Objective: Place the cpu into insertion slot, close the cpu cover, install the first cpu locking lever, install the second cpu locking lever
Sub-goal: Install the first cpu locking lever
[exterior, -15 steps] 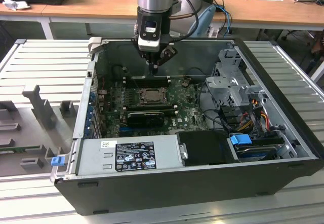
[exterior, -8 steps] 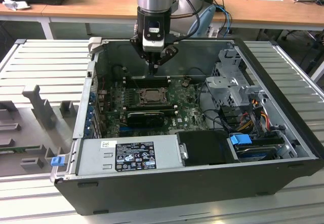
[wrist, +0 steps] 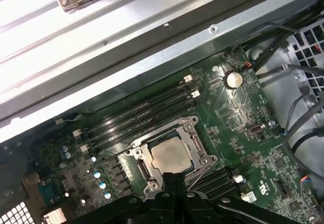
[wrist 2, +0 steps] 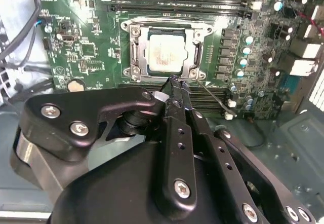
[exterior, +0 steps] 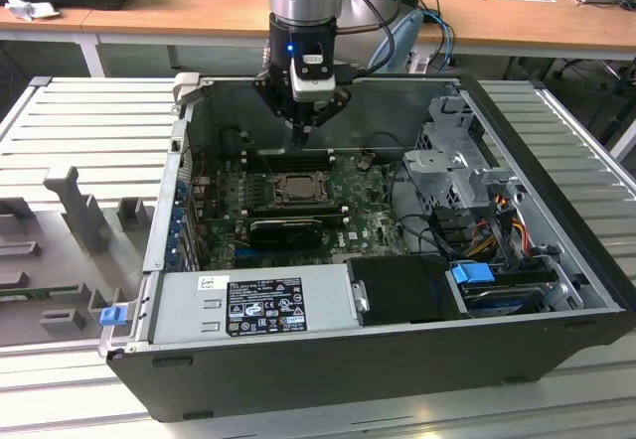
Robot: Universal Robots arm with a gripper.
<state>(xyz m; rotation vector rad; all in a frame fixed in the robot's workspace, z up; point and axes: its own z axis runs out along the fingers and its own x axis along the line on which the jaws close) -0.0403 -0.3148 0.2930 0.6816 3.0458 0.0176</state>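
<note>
No text readable for you here. Black label with white print on grey power supply, along computer case edge nearest exterior camera: too small. Pale sticker just beside it: same. In second wrist view, faint marks on cpu top and white print on green board: not legible.

The cpu is pale silvery-grey, and the cover framing it is dull silver. The board is green, patterned with fine pale traces. The slots are black with white end clips. The capacitors have pale teal tops. The gripper is matt black, dotted with silver screws. The case is dark grey. The power unit is light grey with a black, white-printed label. The tab is blue. The table is pale grey and ribbed.
</note>
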